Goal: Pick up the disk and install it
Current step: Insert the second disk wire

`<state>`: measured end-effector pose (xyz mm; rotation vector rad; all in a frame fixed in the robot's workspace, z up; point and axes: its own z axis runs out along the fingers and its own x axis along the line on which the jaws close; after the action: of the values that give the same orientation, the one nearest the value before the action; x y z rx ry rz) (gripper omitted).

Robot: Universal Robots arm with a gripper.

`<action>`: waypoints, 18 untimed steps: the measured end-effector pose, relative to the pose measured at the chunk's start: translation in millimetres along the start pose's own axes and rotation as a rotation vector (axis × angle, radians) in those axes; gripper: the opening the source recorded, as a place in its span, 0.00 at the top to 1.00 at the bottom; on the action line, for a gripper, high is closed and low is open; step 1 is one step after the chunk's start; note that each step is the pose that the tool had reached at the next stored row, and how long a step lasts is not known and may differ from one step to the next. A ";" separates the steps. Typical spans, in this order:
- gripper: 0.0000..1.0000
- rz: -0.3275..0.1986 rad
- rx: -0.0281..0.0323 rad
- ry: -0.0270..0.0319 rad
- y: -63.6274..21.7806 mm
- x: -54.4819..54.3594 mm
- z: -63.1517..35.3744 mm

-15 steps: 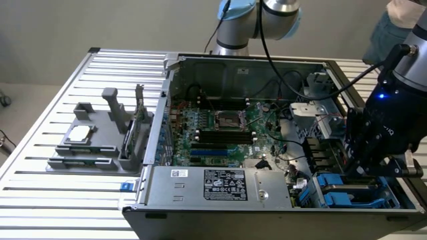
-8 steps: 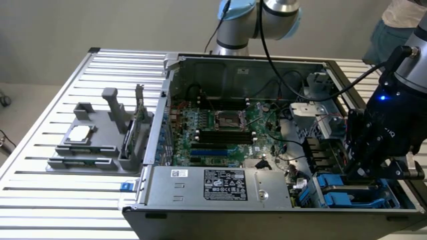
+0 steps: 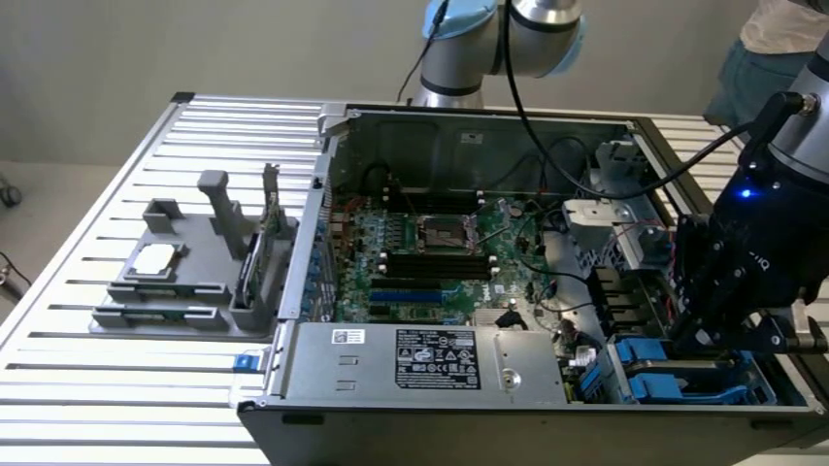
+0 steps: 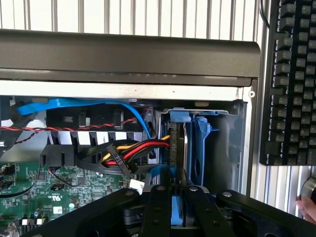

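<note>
Slatted table under case; my gripper pinches the blue-framed disk edge-up, long axis running away from the jaws.

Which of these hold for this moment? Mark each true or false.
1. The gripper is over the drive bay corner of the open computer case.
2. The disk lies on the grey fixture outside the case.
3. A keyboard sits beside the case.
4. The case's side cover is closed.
1. True: the gripper is at the bay.
2. False: the disk, in its blue carrier, stands on edge in the bay between the closed jaws.
3. True: keyboard.
4. False: the computer case is open, motherboard exposed.
</note>
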<state>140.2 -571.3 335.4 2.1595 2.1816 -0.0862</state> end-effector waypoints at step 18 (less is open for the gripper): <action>0.75 0.000 0.0012 0.0009 -1.5 -6.5 -24.8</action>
<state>138.5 -575.5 360.7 2.1605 2.1825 -0.0865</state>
